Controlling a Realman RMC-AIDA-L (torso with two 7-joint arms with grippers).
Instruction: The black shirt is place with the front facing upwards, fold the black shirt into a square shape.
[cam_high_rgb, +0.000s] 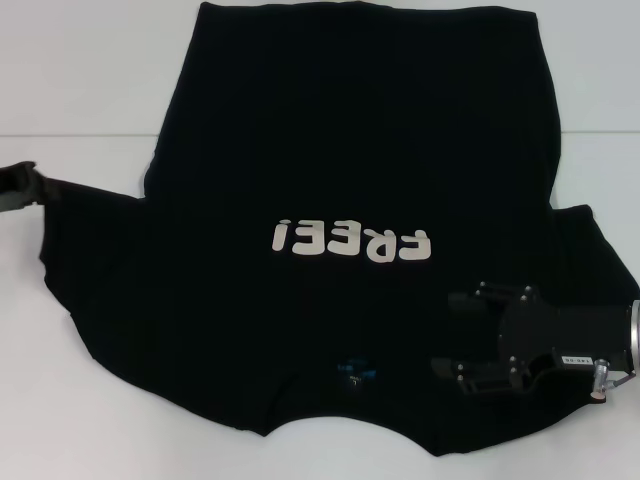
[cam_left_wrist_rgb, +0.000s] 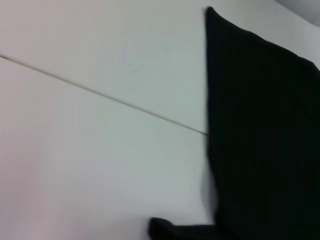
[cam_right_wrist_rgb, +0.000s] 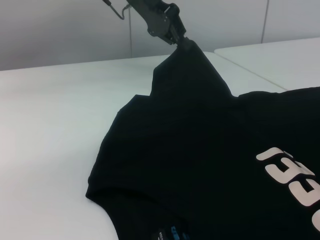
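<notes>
The black shirt (cam_high_rgb: 340, 150) is lying front up across the middle of the white table (cam_high_rgb: 70, 70), its collar toward the near edge and its hem reaching the far edge, so the cream lettering (cam_high_rgb: 350, 240) reads upside down in the head view. The left gripper (cam_high_rgb: 18, 187) is sitting at the table's left edge, pinching the tip of the left sleeve (cam_high_rgb: 90, 200) and lifting it slightly; the right wrist view shows this best, with that gripper (cam_right_wrist_rgb: 176, 39) closed on cloth raised into a peak. The right gripper (cam_high_rgb: 462, 335) is hovering over the shirt's right shoulder near the near edge, fingers spread and holding nothing. The work looks to be at the first step, gathering the sleeves for an inward fold. Next the left gripper probably needs to fold its own sleeve inward over the shirt. The left wrist view is showing only a dark fabric edge (cam_left_wrist_rgb: 260, 140) against the table (cam_left_wrist_rgb: 100, 150), with no fingers visible.
</notes>
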